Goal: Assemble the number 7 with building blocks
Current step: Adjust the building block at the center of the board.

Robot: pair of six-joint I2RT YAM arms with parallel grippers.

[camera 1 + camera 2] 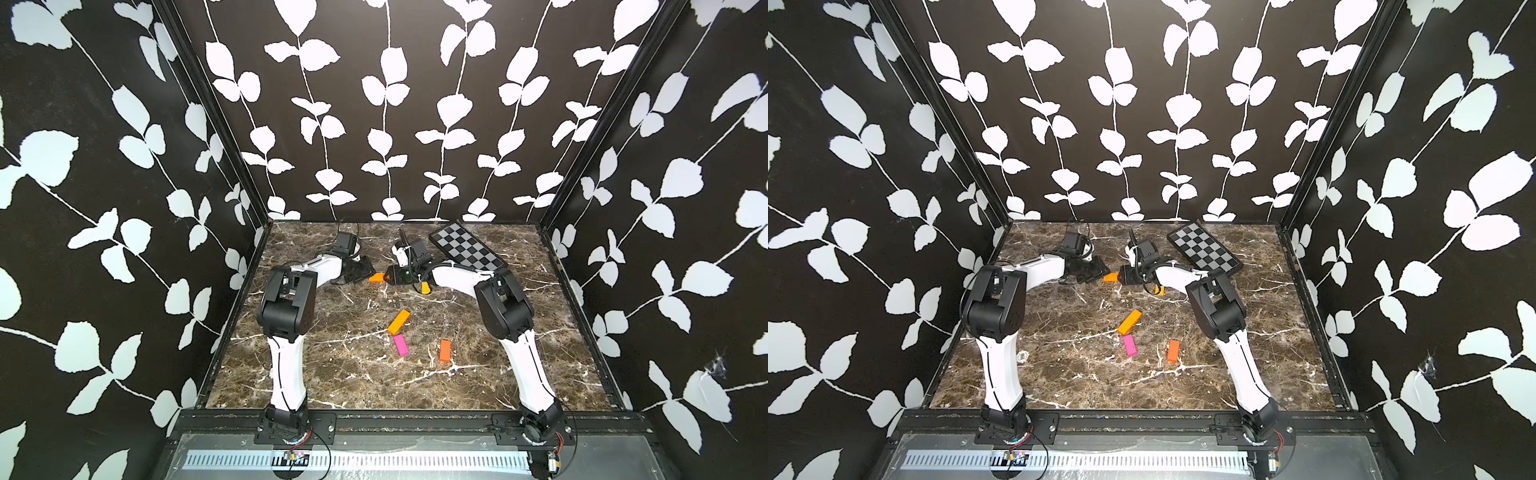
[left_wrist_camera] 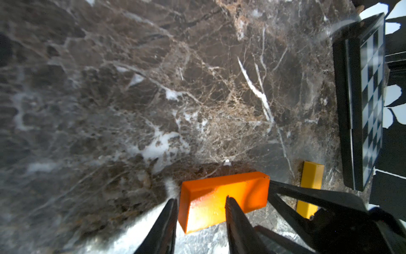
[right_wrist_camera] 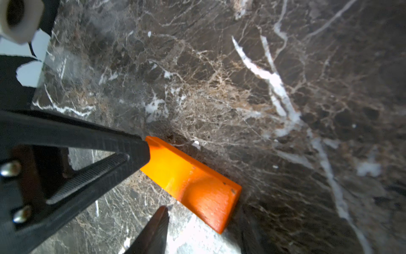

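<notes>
Both claws sit at the far orange block (image 1: 377,277), lying flat on the marble surface (image 1: 332,374): left claw (image 2: 200,199) and right claw (image 3: 205,212) each parted over one end, not clamped. It looks light, rigid, smooth-sided; best pinched mid-length across its narrow width

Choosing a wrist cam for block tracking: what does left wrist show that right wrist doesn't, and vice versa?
Left wrist only: the yellow block and the checkered board. Right wrist only: a blurred white round part at the frame's edge. Both: the orange block lying on the marble table, with the left claw and right claw at it.
</notes>
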